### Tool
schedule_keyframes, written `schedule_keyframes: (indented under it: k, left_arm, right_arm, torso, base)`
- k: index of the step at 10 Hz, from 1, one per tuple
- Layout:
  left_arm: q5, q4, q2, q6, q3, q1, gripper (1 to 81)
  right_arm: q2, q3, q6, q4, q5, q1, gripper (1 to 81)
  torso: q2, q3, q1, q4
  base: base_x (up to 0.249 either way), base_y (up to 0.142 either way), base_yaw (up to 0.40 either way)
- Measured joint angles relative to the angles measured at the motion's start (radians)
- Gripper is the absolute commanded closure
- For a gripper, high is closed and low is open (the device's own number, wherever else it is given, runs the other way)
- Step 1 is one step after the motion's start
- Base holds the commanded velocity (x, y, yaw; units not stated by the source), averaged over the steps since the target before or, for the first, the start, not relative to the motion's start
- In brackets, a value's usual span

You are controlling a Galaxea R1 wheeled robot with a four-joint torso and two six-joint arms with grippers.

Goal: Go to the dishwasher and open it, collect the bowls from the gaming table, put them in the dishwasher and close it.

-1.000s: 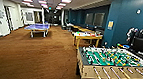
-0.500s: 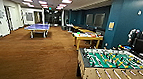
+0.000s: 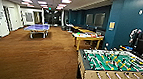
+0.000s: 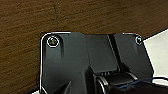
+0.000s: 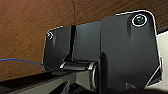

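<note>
Bowls (image 3: 81, 34) sit on the yellow-rimmed tabletop (image 3: 87, 38) at one o'clock, presumably awaiting collection; each tool's state: cannot tell.

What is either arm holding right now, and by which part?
It cannot be told: both wrist views show the robot's dark plate over brown carpet, and no bowl appears there.

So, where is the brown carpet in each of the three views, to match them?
Head view: the brown carpet fills the left and middle, running from the foosball table back to the blue table-tennis table.
Left wrist view: carpet behind the robot's dark plate.
Right wrist view: carpet behind the dark plate.
Shared landmark: the carpet itself; both wrist views show a thin dark line across it.
</note>
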Motion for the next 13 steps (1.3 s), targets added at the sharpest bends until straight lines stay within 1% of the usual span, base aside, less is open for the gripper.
schedule_keyframes:
  k: [1, 3, 4, 5, 6, 8, 11, 13]
  left_arm:
    - [0.000, 0.000, 0.000, 0.000, 0.000, -0.002, 1.0]
    - [0.000, 0.000, 0.001, 0.000, 0.000, 0.003, 1.0]
    - [0.001, 0.000, 0.010, 0.000, 0.001, 0.003, 1.0]
    - [0.001, 0.000, 0.007, 0.000, 0.007, 0.001, 1.0]
    - [-0.001, 0.000, -0.004, 0.000, -0.002, -0.004, 1.0]
    - [0.001, 0.000, 0.000, 0.000, 0.000, 0.006, 1.0]
    - [0.000, -0.004, 0.000, 0.000, 0.000, -0.004, 1.0]
    - [0.005, -0.007, 0.003, 0.000, 0.006, 0.006, 1.0]
  right_arm:
    - [-0.001, 0.000, 0.000, 0.000, 0.000, 0.000, 1.0]
    - [-0.001, 0.000, 0.000, 0.000, 0.000, 0.000, 1.0]
    - [-0.007, -0.001, 0.000, 0.000, -0.001, -0.001, 1.0]
    - [-0.009, -0.003, 0.000, 0.000, -0.001, -0.001, 1.0]
    - [0.008, 0.001, 0.000, 0.000, 0.003, 0.006, 1.0]
    - [-0.003, 0.000, 0.000, 0.000, 0.002, -0.003, 1.0]
    - [0.001, 0.000, 0.000, -0.001, 0.004, 0.002, 1.0]
    - [-0.006, -0.005, 0.000, -0.001, -0.003, -0.005, 1.0]
  torso:
    - [0.000, 0.000, 0.000, 0.000]
    - [0.000, 0.000, 0.000, 0.000]
    - [0.000, 0.000, 0.000, 0.000]
    - [0.000, 0.000, 0.000, 0.000]
    - [0.001, 0.000, 0.001, 0.000]
    - [0.000, 0.000, 0.000, 0.000]
    - [0.000, 0.000, 0.001, 0.000]
    - [0.000, 0.000, 0.000, 0.000]
  base:
    - [0.123, 0.000, 0.000]
    - [0.123, 0.093, 0.000]
    - [0.122, 0.122, 0.000]
    - [0.119, 0.123, 0.000]
    - [0.117, 0.123, 0.000]
    - [0.117, 0.123, 0.000]
    - [0.116, 0.123, 0.000]
    - [0.117, 0.121, 0.000]
